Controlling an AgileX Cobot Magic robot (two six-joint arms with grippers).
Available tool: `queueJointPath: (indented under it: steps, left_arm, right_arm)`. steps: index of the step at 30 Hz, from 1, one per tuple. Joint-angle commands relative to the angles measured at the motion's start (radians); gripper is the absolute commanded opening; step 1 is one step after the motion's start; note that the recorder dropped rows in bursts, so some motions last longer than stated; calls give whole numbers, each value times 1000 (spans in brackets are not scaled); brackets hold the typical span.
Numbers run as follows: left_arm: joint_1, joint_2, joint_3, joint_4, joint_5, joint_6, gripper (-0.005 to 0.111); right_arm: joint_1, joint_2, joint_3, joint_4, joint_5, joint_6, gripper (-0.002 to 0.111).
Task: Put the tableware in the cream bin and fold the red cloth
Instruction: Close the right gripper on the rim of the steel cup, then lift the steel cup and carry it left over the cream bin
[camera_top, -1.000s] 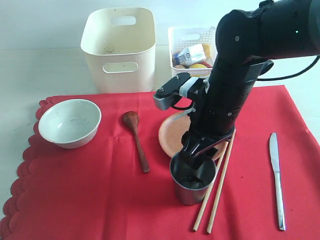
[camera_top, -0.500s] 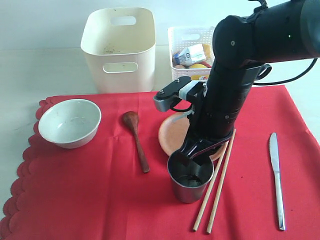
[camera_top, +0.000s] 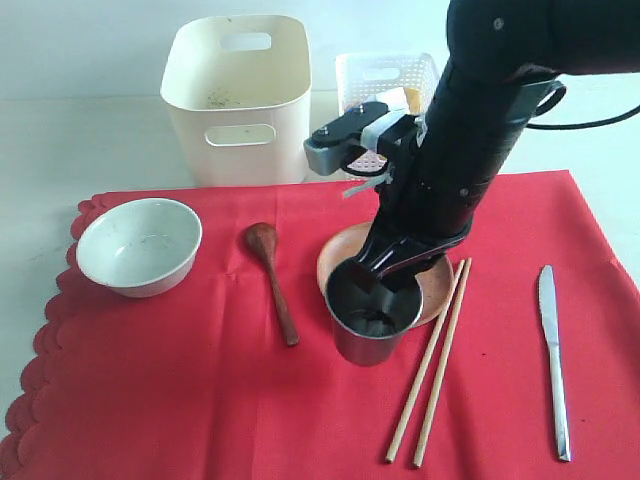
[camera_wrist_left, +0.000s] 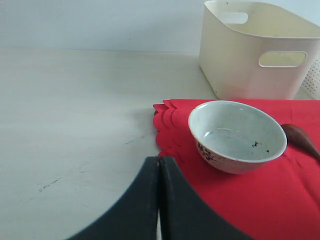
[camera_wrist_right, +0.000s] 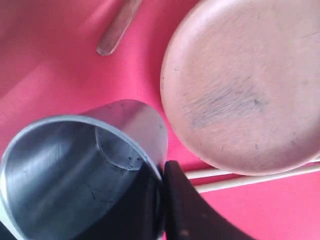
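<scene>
**Steel cup clamped by its rim at the plate's near edge**

The one steel cup (camera_top: 372, 318) hangs in front of the one round wooden plate (camera_top: 338, 262), overlapping its near edge. The right end effector (camera_top: 388, 276) is closed on the cup's rim, one finger inside and one outside. The cup's base is clear of the red cloth (camera_top: 180, 400).

On the cloth are one bowl (camera_top: 139, 245), one spoon (camera_top: 273, 280), two chopsticks (camera_top: 430, 365) and one knife (camera_top: 552, 355).

Behind the cloth, the bench (camera_top: 80, 150) carries one cream bin (camera_top: 237, 100) and one lattice basket (camera_top: 385, 72). The arm hides most of the basket, and its packets are too small to read.

The left end effector (camera_wrist_left: 159, 200), jaws pressed together on nothing, hangs over bare bench beside the scalloped edge.
</scene>
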Motion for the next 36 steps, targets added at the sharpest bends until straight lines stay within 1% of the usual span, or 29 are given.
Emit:
queueJointPath:
  steps: [1, 5, 14, 21, 26, 31, 36]
  left_arm:
    - [2, -5, 2, -6, -9, -5, 0]
    - [2, -5, 2, -6, -9, -5, 0]
    - [2, -5, 2, -6, -9, -5, 0]
    - [2, -5, 2, -6, -9, -5, 0]
    - [2, -5, 2, -6, -9, -5, 0]
    - [2, -5, 2, -6, -9, -5, 0]
    - [2, -5, 2, -6, -9, -5, 0]
  right_arm:
    - [2, -68, -8, -2, -48, 1, 0]
    - [2, -97, -32, 1, -98, 9, 0]
    - [2, -68, -239, -8, -157, 90, 0]
    - [2, 44, -454, -13, -149, 119, 0]
    - [2, 134, -593, -84, -147, 176, 0]
    - [2, 212, -704, -164, -147, 230, 0]
    - [-9, 287, -798, -168, -149, 237, 0]
